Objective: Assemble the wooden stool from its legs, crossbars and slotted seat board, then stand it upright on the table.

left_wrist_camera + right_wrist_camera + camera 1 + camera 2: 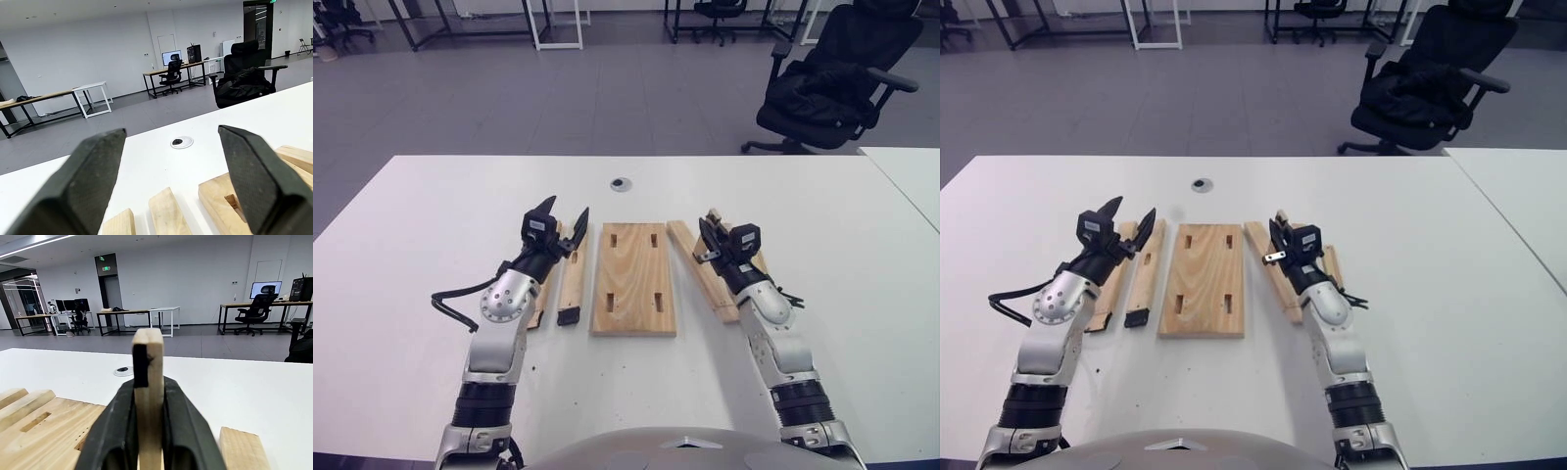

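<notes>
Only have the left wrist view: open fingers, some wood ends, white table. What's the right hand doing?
Observer: The right hand is shut on a pale wooden bar.
Operator: Where's the seat board?
Observer: The pale rectangular wooden seat board lies flat on the white table between both hands, four slots facing up.
Operator: What's under my left hand?
Observer: The left hand is open over two pale wooden strips lying left of the board; one has a dark near end.
</notes>
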